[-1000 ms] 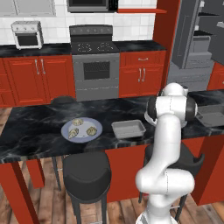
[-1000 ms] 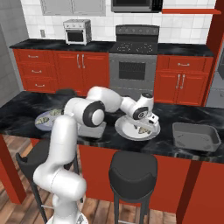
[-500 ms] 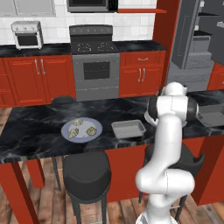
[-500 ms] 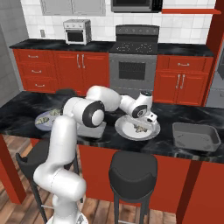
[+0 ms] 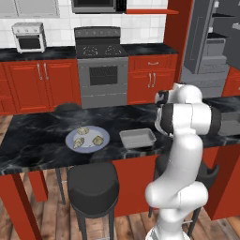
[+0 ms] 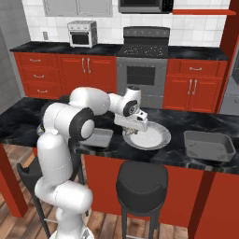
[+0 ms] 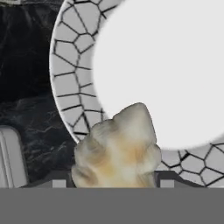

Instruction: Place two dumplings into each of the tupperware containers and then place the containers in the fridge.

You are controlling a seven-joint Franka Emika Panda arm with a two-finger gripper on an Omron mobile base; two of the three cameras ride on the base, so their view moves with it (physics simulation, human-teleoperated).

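Note:
In the hand view a pale tan crimped dumpling (image 7: 117, 151) sits between my dark fingertips (image 7: 59, 181), and my gripper (image 7: 113, 181) is shut on it over the near rim of the round mosaic-edged plate (image 7: 70, 83). The right base view shows the gripper (image 6: 135, 125) low over the plate (image 6: 154, 138). In the left base view, three dumplings (image 5: 97, 139) show on the plate (image 5: 70, 140). One grey tupperware container (image 5: 137, 138) lies just right of the plate, and the other (image 6: 208, 145) lies further along the counter. The fridge (image 5: 211, 51) stands at the back right, door open.
The black marble island counter (image 5: 33, 150) carries everything. Two black stools (image 5: 93, 185) stand against its near side. A grey container corner (image 7: 8, 153) shows at the left edge of the hand view. Red cabinets and the stove (image 5: 103, 70) line the back wall.
The jaws have closed from wide open onto the dumpling. In the right base view the hand has shifted slightly left over the plate.

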